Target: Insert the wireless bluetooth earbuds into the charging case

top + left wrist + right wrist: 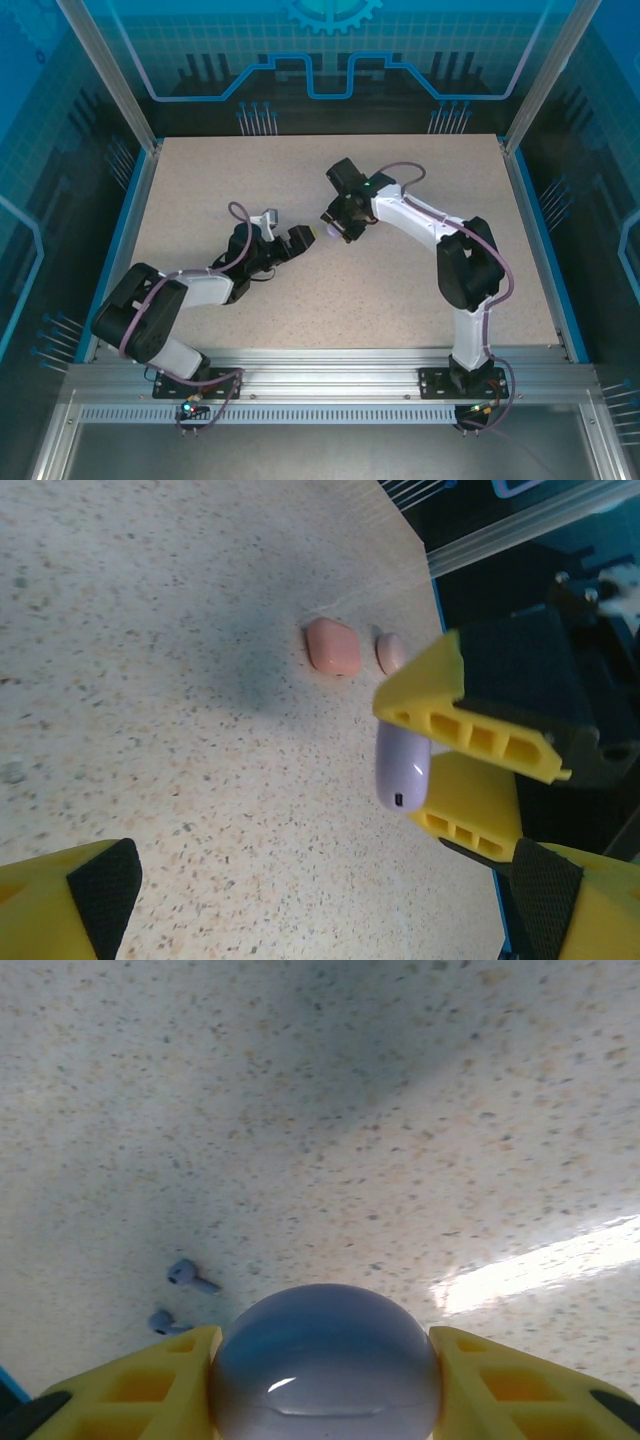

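Beige, stone-like speckle covers the table, which has a thin blue edge and sits inside a booth of blue-lit wall panels printed with circuit and gear patterns. Silver aluminium rails run along the near edge, where both arm bases are bolted. A bright streak of reflected light crosses the surface in the right wrist view.

Near the middle of the table the two arms reach toward each other. The right gripper is clamped on a lavender charging case, a smooth pebble shape pinched between its yellow fingers and held above the surface. The left gripper is just beside it, its black-padded yellow fingers spread wide with nothing between them.

Two lavender earbuds lie loose on the table, close together, to the left in the right wrist view, apart from the case.

In the left wrist view a peach-pink case rests on the table near its blue edge, with a smaller pale pink rounded object just beside it; what that object is cannot be told.
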